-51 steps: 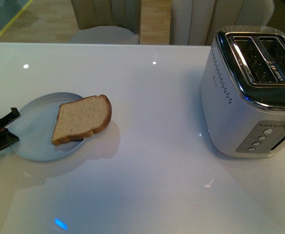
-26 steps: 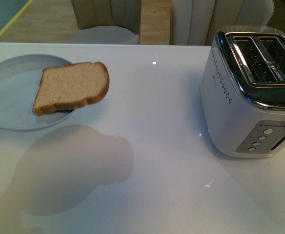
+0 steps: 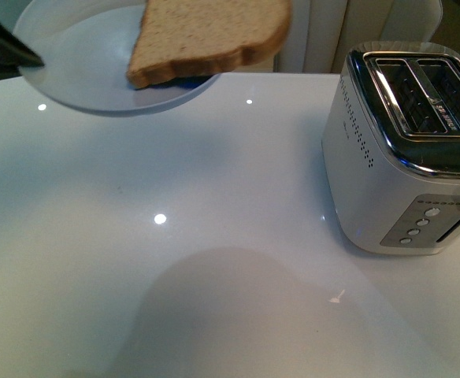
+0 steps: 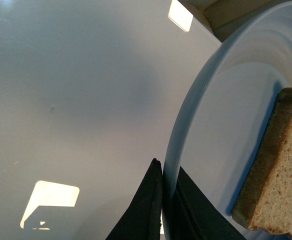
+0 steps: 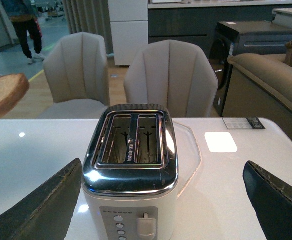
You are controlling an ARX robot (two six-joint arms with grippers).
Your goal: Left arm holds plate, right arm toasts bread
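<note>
The pale blue-grey plate (image 3: 80, 59) hangs high above the table at the upper left of the front view, with the brown bread (image 3: 210, 35) lying on it and overhanging its right rim. My left gripper (image 3: 13, 49) is shut on the plate's left rim. The left wrist view shows its two black wedge fingers (image 4: 146, 210) pinching the plate's rim (image 4: 186, 115), with the bread (image 4: 278, 170) resting further in. My right gripper (image 5: 168, 200) stands open, facing the toaster (image 5: 131, 185), whose two slots are empty. A corner of the bread (image 5: 1, 95) shows in that view.
The white and chrome toaster (image 3: 407, 150) stands at the table's right side, its buttons and lever facing me. The glossy white table (image 3: 214, 260) carries the plate's shadow. Beige chairs (image 5: 168, 75) stand behind the far edge.
The plate with the bread has risen off the table and moved up and to the right, closer to the camera. Its shadow has shifted toward the table's front.
</note>
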